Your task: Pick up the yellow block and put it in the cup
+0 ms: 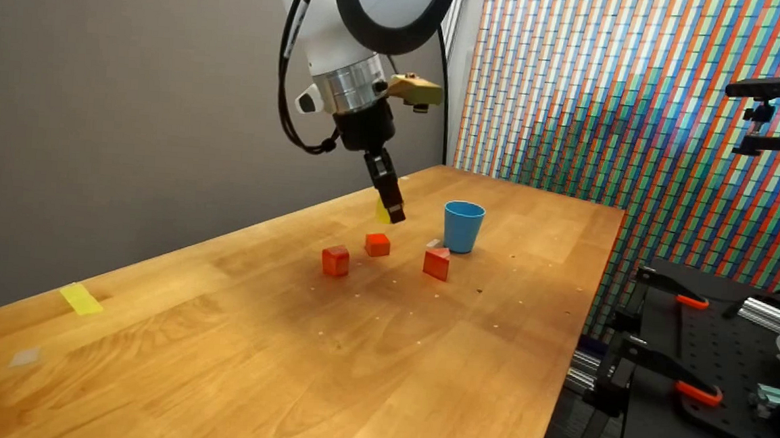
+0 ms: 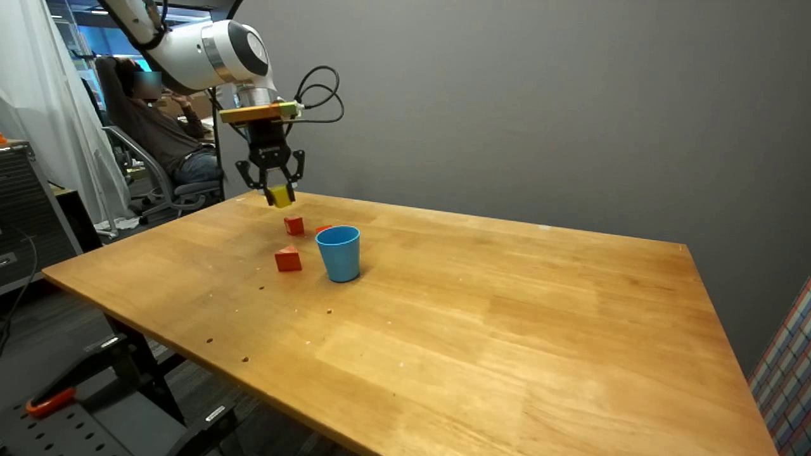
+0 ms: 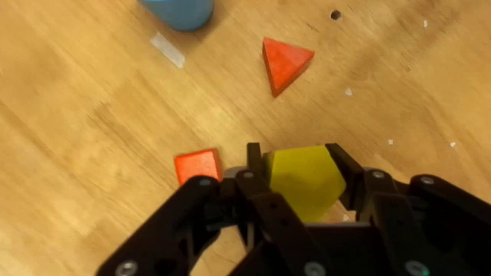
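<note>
Yellow block [image 3: 307,180] is pinched in the end effector [image 2: 281,196], partly hidden; wrist view crops the cup [image 3: 186,15].

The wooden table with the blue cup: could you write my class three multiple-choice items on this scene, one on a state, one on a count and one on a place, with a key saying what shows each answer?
1. How does the cup stand?
A. On its side
B. Upside down
C. Upright

2. How many reddish blocks are on the tabletop?
A. Two
B. Three
C. Five

3. Where is the yellow block?
A. Held in the gripper
B. Inside the cup
C. Lying on the tabletop

Key
1. C: it opens upward in both exterior views.
2. B: three separate ones show in both exterior views.
3. A: the wrist view shows it between the two fingers.
</note>
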You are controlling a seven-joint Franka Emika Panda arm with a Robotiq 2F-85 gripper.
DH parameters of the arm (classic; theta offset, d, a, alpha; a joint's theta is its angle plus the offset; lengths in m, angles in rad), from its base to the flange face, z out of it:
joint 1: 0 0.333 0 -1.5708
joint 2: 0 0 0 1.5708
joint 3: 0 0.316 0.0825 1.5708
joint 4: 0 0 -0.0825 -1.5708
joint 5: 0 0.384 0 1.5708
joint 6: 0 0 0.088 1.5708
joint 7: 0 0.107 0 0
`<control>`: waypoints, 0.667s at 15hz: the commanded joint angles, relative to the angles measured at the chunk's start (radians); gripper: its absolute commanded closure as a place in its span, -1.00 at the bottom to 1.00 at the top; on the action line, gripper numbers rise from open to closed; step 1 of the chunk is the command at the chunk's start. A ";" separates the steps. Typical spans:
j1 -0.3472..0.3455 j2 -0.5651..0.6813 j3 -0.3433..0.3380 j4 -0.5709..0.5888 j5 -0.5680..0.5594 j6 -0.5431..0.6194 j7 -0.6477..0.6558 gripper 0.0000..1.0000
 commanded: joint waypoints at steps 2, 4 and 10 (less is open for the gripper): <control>-0.070 -0.175 -0.054 -0.163 0.012 0.022 0.141 0.60; -0.107 -0.199 -0.078 -0.179 0.027 0.013 0.187 0.60; -0.213 -0.180 -0.128 -0.164 0.119 -0.013 0.245 0.60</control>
